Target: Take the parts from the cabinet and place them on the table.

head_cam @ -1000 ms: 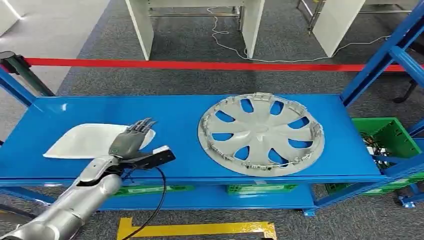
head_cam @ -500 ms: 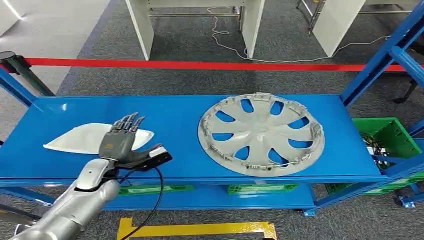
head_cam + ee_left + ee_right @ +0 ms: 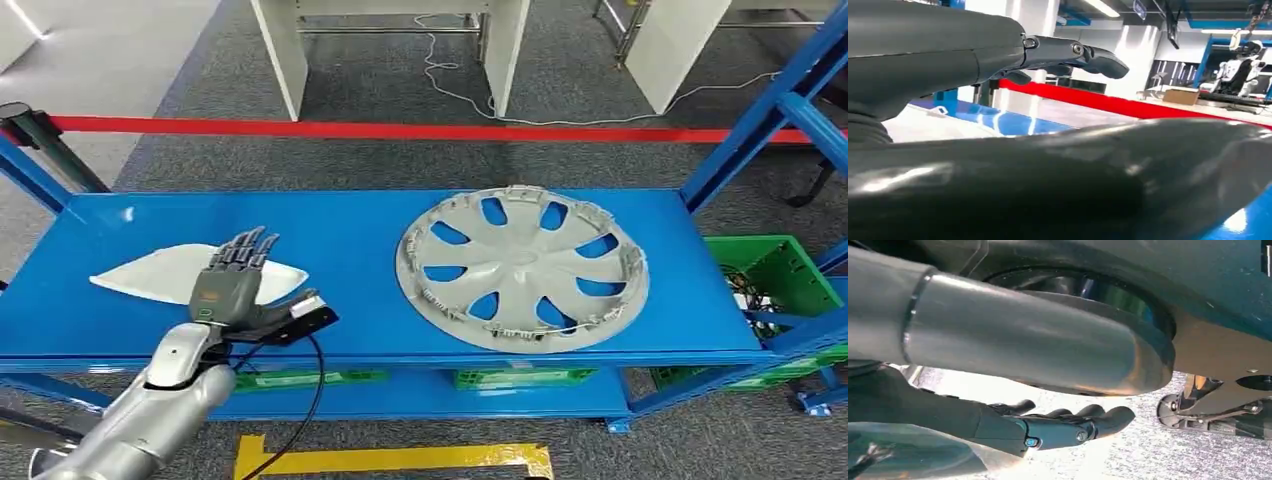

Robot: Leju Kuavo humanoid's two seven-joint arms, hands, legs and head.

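Observation:
A flat white plastic part (image 3: 145,272) lies at the left of the blue shelf (image 3: 350,225). To its right sits a large grey wheel cover (image 3: 520,268). My left hand (image 3: 232,285) hovers over the white part's right end with its fingers stretched forward and nothing in them. I cannot tell whether it touches the part. In the left wrist view the fingers (image 3: 1073,52) reach out above the white part (image 3: 933,130), and the thumb crosses the foreground. My right hand (image 3: 998,425) hangs over grey floor, its fingers (image 3: 1068,427) straight and holding nothing.
A red barrier tape (image 3: 400,130) runs behind the shelf, with white table legs (image 3: 285,60) beyond it. A green crate (image 3: 775,275) stands at the right past the blue upright (image 3: 760,115). Green bins (image 3: 520,378) sit on the lower shelf. Yellow floor marking (image 3: 400,460) lies below.
My left hand has slid to the left and a little back, from beside the white part's right tip to over its right end. The wheel cover has not moved.

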